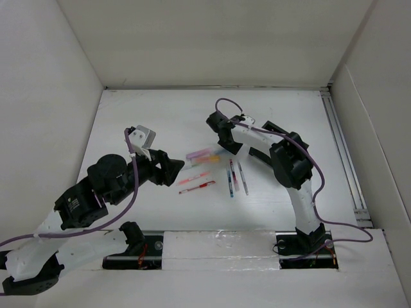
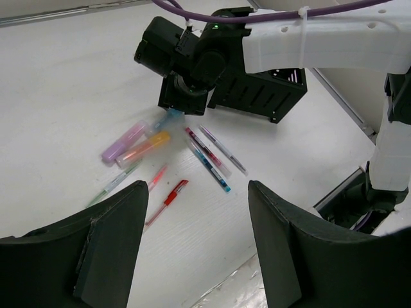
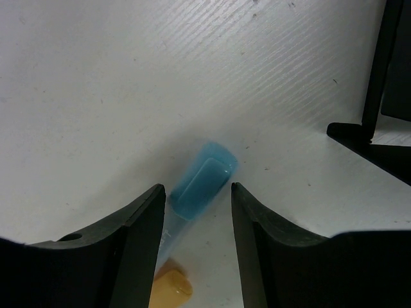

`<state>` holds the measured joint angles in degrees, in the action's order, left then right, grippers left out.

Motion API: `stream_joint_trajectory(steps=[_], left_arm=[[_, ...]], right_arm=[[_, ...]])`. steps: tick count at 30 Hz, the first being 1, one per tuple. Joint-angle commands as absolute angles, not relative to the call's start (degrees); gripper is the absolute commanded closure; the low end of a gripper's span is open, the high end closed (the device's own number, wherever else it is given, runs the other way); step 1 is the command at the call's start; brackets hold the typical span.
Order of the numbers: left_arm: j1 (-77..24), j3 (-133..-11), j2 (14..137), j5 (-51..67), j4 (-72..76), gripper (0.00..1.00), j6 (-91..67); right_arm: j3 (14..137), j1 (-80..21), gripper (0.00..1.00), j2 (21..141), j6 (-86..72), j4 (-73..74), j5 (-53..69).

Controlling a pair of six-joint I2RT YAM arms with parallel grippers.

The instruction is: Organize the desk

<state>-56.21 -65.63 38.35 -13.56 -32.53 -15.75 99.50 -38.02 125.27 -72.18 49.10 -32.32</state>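
The desk (image 1: 160,122) is a wide white tabletop with pens and highlighters lying loose in its middle. My right gripper (image 1: 221,140) is open and low over the far end of the cluster. In the right wrist view its jaws (image 3: 196,199) straddle the blue highlighter (image 3: 200,181) without closing on it, and an orange highlighter tip (image 3: 172,285) shows just below. My left gripper (image 1: 176,170) is open and empty, held above the desk left of the pens. In its wrist view (image 2: 196,189) the red pen (image 2: 168,197) lies ahead.
A purple highlighter (image 2: 125,141), an orange highlighter (image 2: 144,147), a green pen (image 2: 115,181), a pink pen (image 2: 157,176) and a blue pen (image 2: 209,167) lie close together. A black compartmented box (image 2: 257,96) stands behind the right arm. White panels wall the desk.
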Motion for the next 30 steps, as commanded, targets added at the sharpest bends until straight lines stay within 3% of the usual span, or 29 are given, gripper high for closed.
stream_joint_trajectory(steps=[1,3,13,23,30], left_arm=[[-56.51,-65.48,38.23,-12.92,-30.76,0.41,-15.82],[-56.51,-65.39,38.15,-12.92,-30.76,0.41,-15.82],[-56.51,-65.92,37.79,-14.85,-31.73,0.41,-15.64],[-56.51,-64.95,37.71,-16.52,-31.91,0.41,-15.73],[-56.51,-65.57,39.20,-16.44,-30.77,0.41,-16.00]], right_arm=[[99.40,-38.06,0.49,124.28,-69.71,49.40,-32.17],[99.93,-38.06,0.49,124.97,-68.83,49.48,-31.47],[100.29,-38.06,0.82,124.46,-66.89,42.99,-33.65],[104.50,-36.91,0.93,118.48,-52.04,26.38,-42.80],[97.57,-36.91,0.96,106.19,-36.86,15.67,-45.43]])
